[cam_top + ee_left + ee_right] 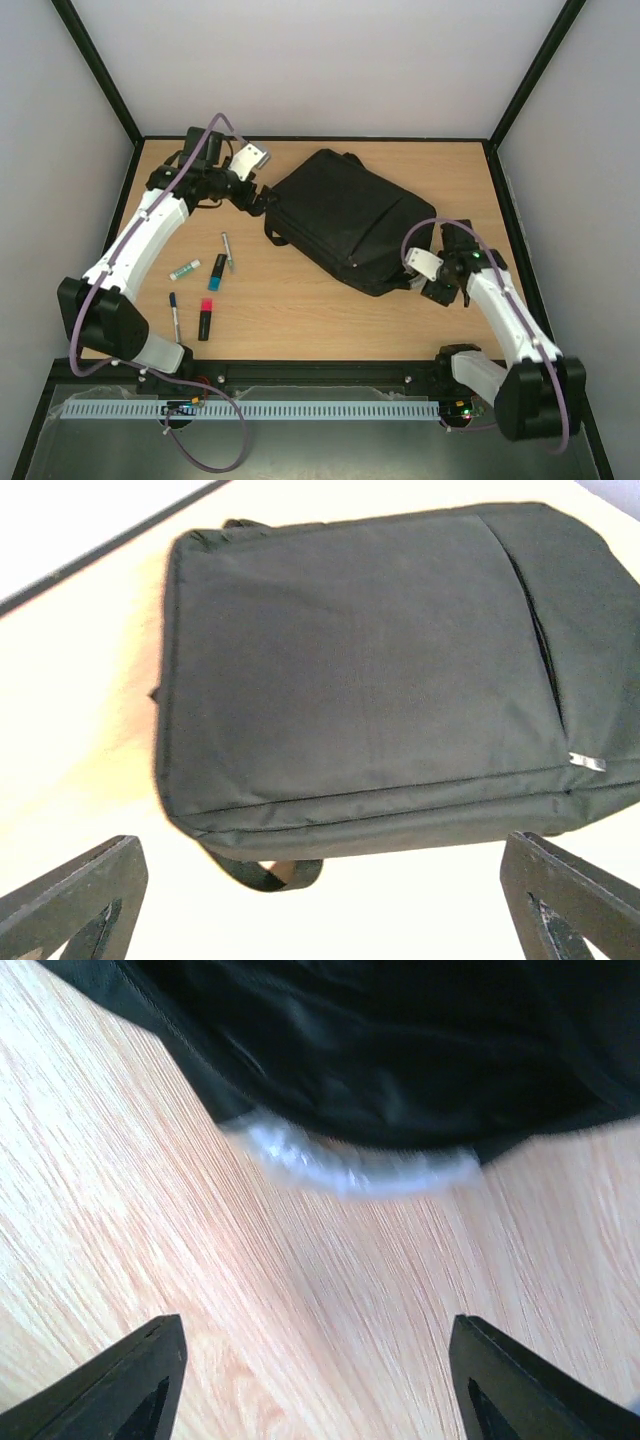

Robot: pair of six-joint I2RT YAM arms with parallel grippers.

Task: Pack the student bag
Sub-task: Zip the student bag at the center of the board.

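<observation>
A large black fabric backpack (pixel 345 220) lies flat across the middle of a light wooden tabletop (pixel 300 320). The left fingers (pixel 90 890) are spread wide beside its far-left end. The right fingers (pixel 140 1380) are spread, empty, by its near-right end with the pale grey handle loop (pixel 350 1165).

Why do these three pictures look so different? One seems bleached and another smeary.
Left wrist view: overexposed, the table bleached almost white and the black student bag faded to grey. Right wrist view: the silver handle loop is smeared and out of focus. Top view: evenly lit and sharp.
</observation>
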